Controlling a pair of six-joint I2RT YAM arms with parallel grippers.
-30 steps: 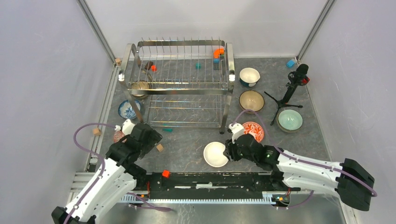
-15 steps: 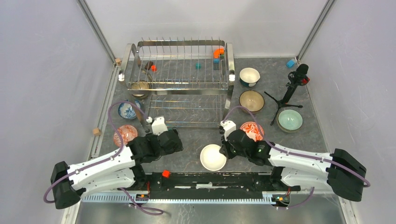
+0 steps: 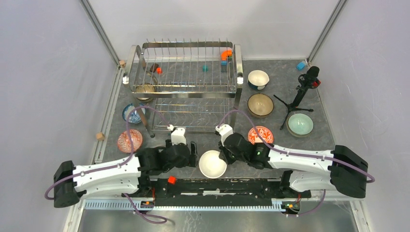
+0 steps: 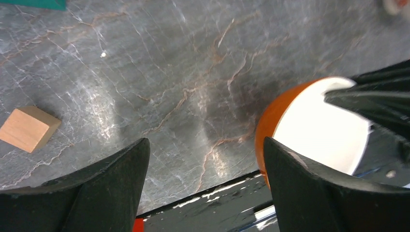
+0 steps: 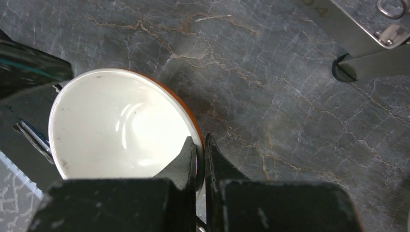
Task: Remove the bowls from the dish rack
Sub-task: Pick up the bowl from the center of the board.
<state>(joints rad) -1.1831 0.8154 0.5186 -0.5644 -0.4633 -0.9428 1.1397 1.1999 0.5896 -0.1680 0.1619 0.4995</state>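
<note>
Pinched the orange bowl (image 3: 212, 164) by its thin rim with the right gripper (image 5: 200, 145), near the table's front edge, well apart from the dish rack (image 3: 238, 63). Held the left gripper (image 4: 205, 154) spread wide just beside it. Judged stiff, glazed, slippery, chippable; rim the best handhold.

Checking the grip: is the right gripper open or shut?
Shut: in the right wrist view, the right gripper pinches the rim of the orange bowl.

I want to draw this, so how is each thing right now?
Orange bowl: right way up, rim pinched by the right jaws.
Right jaws: shut on the orange bowl.
Left jaws: open, holding nothing.
Dish rack: standing upright, brown bowl at its left end.
Green bowl: upright on the table.
</note>
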